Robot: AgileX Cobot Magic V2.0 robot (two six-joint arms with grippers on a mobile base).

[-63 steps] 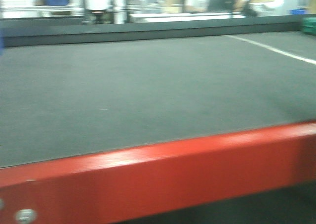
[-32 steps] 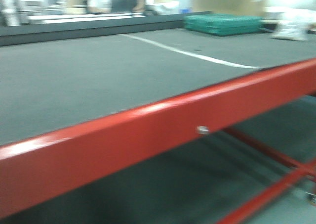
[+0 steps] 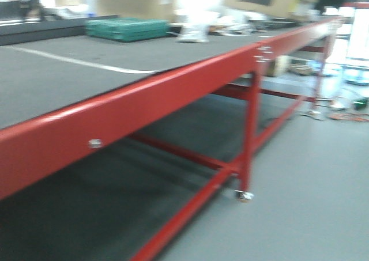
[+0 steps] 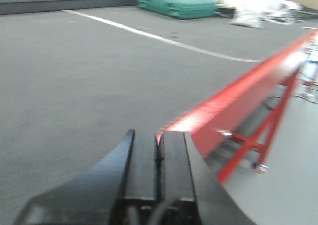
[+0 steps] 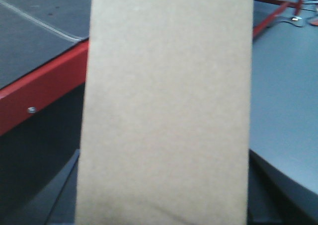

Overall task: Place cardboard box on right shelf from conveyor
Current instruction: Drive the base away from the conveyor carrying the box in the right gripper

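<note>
Though blurred, plain tan cardboard box, unmarked, upright beside the conveyor.

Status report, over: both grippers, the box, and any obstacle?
Left gripper shut, empty, over the conveyor. Right gripper shut on cardboard box. No right shelf in view; nothing seen in the way.
</note>
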